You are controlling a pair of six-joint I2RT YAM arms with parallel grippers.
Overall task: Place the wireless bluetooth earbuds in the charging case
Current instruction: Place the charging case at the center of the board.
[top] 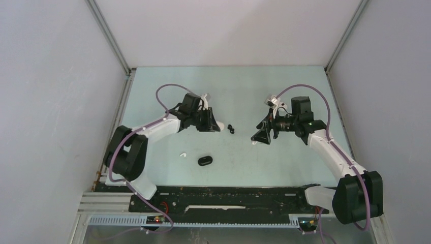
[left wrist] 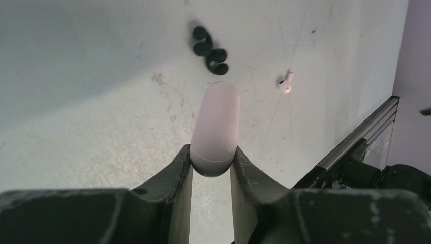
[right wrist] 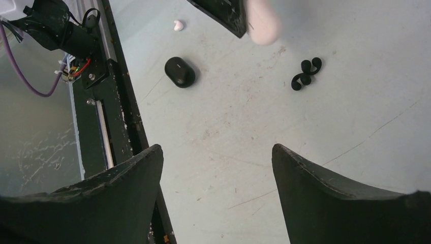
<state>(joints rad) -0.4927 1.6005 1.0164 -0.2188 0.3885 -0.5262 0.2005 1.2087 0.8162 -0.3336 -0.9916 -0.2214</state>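
My left gripper [left wrist: 212, 157] is shut on a white pill-shaped charging case [left wrist: 215, 124], closed, held low over the table; it shows in the top view [top: 219, 125] too. A black pair of earbuds [left wrist: 209, 50] lies just beyond the case's tip, also in the top view [top: 231, 128] and right wrist view [right wrist: 305, 73]. One white earbud [left wrist: 285, 84] lies further right, near my right gripper [top: 260, 135], which is open and empty [right wrist: 217, 152]. Another white earbud [top: 183, 154] lies at the near left, beside a closed black case [top: 205, 161].
The black case [right wrist: 179, 71] and the near white earbud [right wrist: 178, 25] lie close to the table's near edge, where a black rail [top: 223, 195] runs. Grey walls close in the pale green table [top: 244, 86] on both sides and at the back.
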